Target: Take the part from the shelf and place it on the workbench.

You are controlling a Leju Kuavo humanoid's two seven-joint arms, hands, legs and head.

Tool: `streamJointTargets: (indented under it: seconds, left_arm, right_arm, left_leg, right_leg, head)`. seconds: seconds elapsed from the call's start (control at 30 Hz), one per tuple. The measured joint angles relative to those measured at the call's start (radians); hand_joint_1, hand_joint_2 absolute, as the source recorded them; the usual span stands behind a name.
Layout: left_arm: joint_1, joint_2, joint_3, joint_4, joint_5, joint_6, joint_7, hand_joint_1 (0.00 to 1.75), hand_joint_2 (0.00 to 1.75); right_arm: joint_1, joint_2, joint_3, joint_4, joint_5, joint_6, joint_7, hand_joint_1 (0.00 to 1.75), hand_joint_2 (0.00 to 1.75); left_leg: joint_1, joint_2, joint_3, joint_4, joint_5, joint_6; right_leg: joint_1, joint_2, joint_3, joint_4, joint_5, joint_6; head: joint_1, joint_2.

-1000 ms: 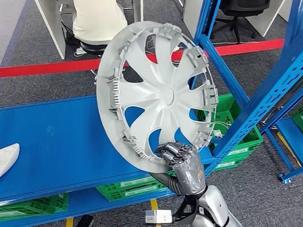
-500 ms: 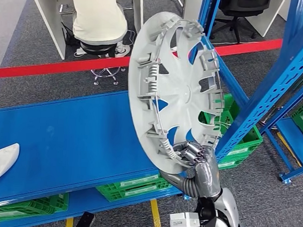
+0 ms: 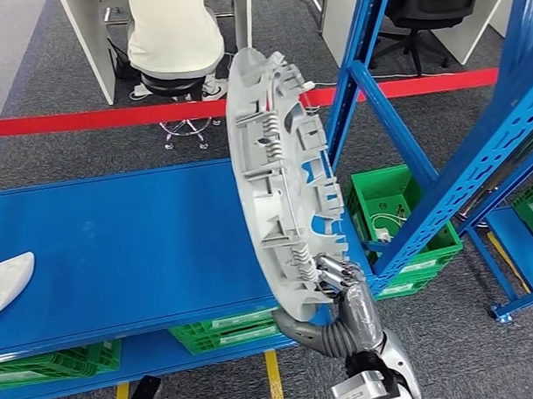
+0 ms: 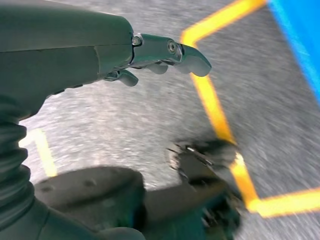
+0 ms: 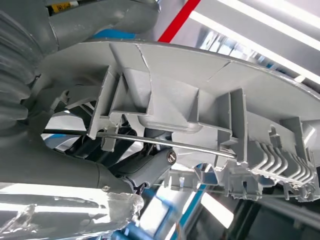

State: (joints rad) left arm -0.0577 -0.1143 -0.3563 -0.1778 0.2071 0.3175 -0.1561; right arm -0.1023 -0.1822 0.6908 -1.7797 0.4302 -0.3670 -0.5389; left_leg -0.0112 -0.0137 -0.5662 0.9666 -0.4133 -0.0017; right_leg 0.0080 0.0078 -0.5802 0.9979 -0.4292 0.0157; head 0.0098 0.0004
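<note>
A large grey wheel cover (image 3: pixel 281 178) stands almost edge-on in the head view, its ribbed back side facing me, over the right end of the blue workbench (image 3: pixel 117 238). My right hand (image 3: pixel 343 303) grips its lower rim from below. In the right wrist view the rim and clips of the wheel cover (image 5: pixel 211 115) run close across the picture, with my right hand (image 5: pixel 113 170) curled around the rim and wire ring. My left hand (image 4: pixel 151 55) hangs over the grey floor, fingers held out straight, holding nothing.
A blue shelf frame (image 3: pixel 450 171) rises at the right with green crates (image 3: pixel 408 222) under it. A white curved part (image 3: pixel 3 282) lies at the workbench's left end. A person in white (image 3: pixel 171 30) sits at a desk behind the red barrier tape (image 3: pixel 88 119).
The wheel cover has turned in my right hand from facing me flat to nearly edge-on. My hand has moved slightly right and lower.
</note>
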Motion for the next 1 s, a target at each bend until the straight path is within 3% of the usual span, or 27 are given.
streamJointTargets:
  seconds: [0.17,0.83,1.0]
  left_arm:
    - [0.001,0.001,0.007,0.000,0.004,0.040,0.045,0.00,1.75]
    - [0.001,0.001,0.009,0.000,0.004,0.045,0.050,0.00,1.75]
    - [0.001,0.001,0.009,0.000,-0.012,0.066,0.082,0.00,1.75]
  right_arm:
    - [-0.006,0.007,-0.012,-0.033,-0.044,0.060,-0.008,1.75,1.75]
    - [-0.008,0.013,-0.030,-0.056,-0.052,0.069,-0.006,1.75,1.75]
    - [-0.008,0.013,-0.034,-0.069,-0.114,0.115,-0.012,1.75,1.75]
  left_leg:
    - [0.000,0.000,0.000,0.000,0.000,0.000]
    - [0.000,0.000,0.000,0.000,0.000,0.000]
    - [0.000,0.000,0.000,0.000,0.000,0.000]
  right_leg:
    - [0.000,0.000,0.000,0.000,0.000,0.000]
    - [0.000,0.000,0.000,0.000,0.000,0.000]
    - [0.000,0.000,0.000,0.000,0.000,0.000]
  head:
    - [0.000,0.000]
    - [0.000,0.000]
    - [0.000,0.000]
